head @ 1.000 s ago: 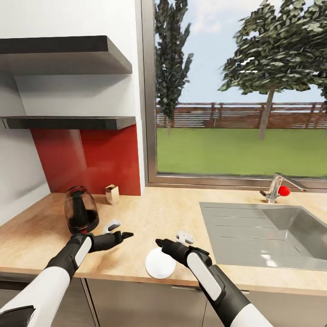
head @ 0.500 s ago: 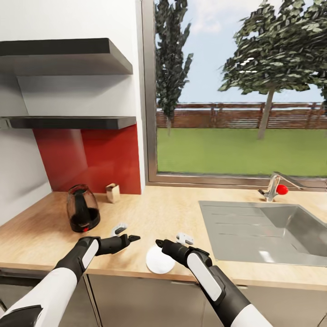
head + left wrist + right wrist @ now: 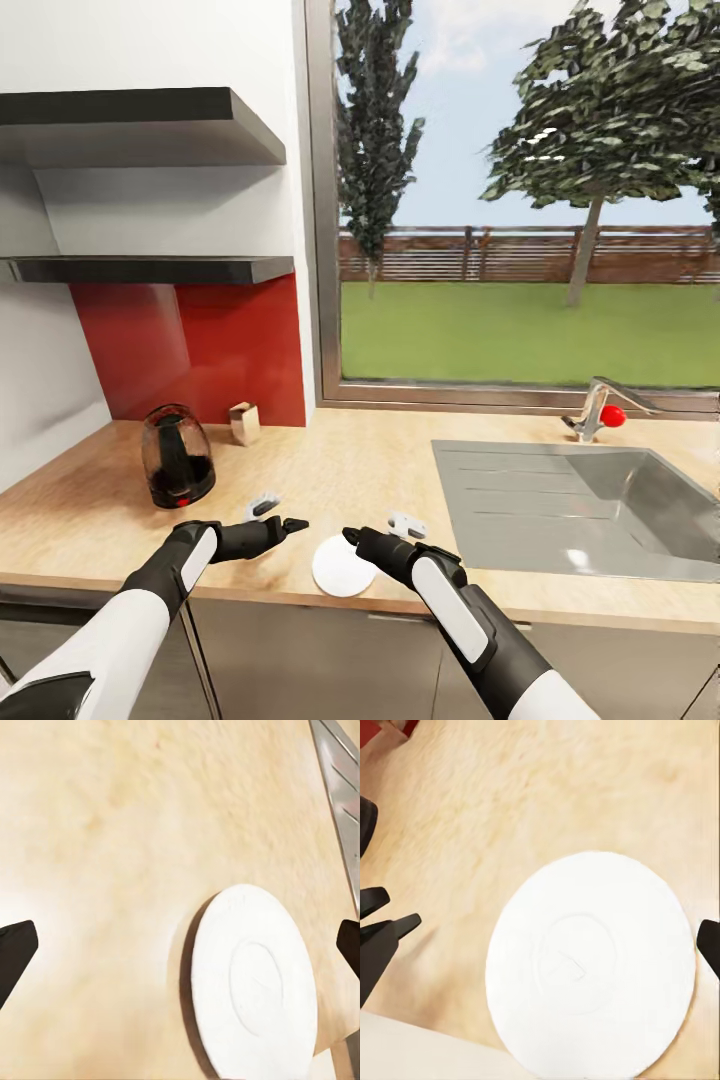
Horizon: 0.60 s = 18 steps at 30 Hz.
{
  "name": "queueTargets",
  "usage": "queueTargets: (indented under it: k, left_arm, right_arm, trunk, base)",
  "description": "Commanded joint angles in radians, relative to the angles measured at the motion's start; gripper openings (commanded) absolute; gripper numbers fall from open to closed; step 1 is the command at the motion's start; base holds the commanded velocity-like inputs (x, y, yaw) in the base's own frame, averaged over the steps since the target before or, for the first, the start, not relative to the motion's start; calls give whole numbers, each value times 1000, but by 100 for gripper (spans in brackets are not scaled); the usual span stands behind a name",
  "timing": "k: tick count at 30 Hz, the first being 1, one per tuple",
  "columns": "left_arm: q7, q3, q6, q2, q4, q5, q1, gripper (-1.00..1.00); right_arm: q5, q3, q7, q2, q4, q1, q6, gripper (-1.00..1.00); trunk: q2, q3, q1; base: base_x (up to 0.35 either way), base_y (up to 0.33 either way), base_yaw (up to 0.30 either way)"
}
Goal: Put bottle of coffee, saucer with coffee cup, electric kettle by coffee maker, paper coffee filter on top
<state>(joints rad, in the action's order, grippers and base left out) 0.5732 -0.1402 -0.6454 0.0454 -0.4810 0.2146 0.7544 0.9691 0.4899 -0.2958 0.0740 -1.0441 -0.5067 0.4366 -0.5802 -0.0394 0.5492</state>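
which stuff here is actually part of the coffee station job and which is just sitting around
Part of the job:
- electric kettle, standing on the countertop
- saucer, near the counter's front edge
- kitchen shelf, the thin lower board
- small tan folded item by the red wall, possibly the paper filter; too small to tell

Just there:
- sink
- tap with red knob
- thick upper board

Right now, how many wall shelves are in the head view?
2. A thick dark shelf sits high on the wall; the thinner kitchen shelf is below it, above the red backsplash. Both run off-frame left.
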Motion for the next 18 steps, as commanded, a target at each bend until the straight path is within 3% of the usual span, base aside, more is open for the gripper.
queueTargets:
  k: [1, 18]
  left_arm:
    - [2, -4, -7, 0, 0, 1, 1, 100]
    - [0, -4, -7, 0, 1, -1, 1, 100]
  right_arm:
    - [10, 1, -9, 0, -1, -1, 1, 100]
    - [9, 1, -11, 0, 60, -1, 0, 100]
  trunk:
    - [-2, -2, 0]
    - [-2, -2, 0]
  base:
    - [0, -153, 0]
    - [0, -18, 0]
